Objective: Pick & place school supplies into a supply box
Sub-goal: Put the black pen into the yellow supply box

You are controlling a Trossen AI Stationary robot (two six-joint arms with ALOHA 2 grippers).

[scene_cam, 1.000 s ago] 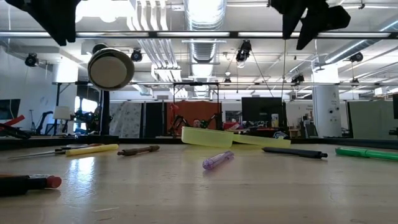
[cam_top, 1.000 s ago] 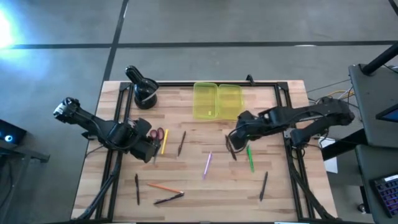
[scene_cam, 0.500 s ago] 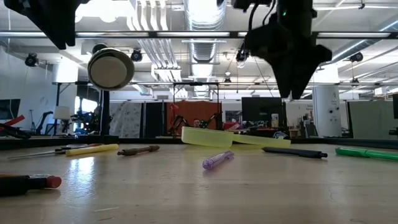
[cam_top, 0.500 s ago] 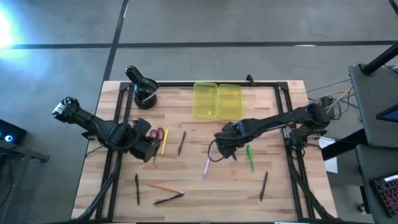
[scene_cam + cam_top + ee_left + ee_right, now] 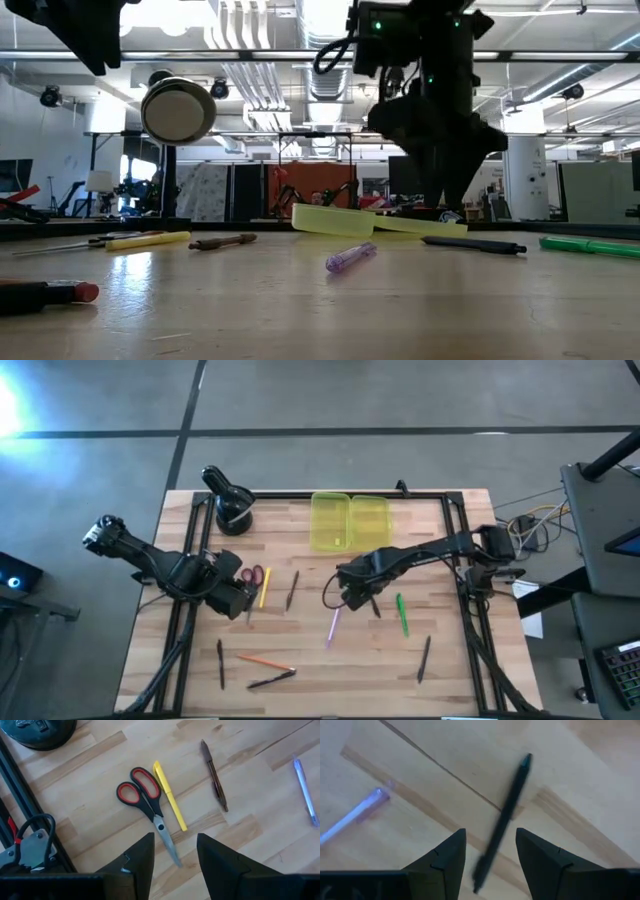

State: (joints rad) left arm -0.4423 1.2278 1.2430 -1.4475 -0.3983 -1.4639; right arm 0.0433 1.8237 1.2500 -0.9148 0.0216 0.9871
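No writing reads anywhere; at frame left my left gripper (image 5: 174, 865) hangs open and empty above the scissors (image 5: 145, 805), at centre my right gripper (image 5: 490, 855) spreads empty over a black pen (image 5: 502, 820), below the box (image 5: 348, 521) at top centre.
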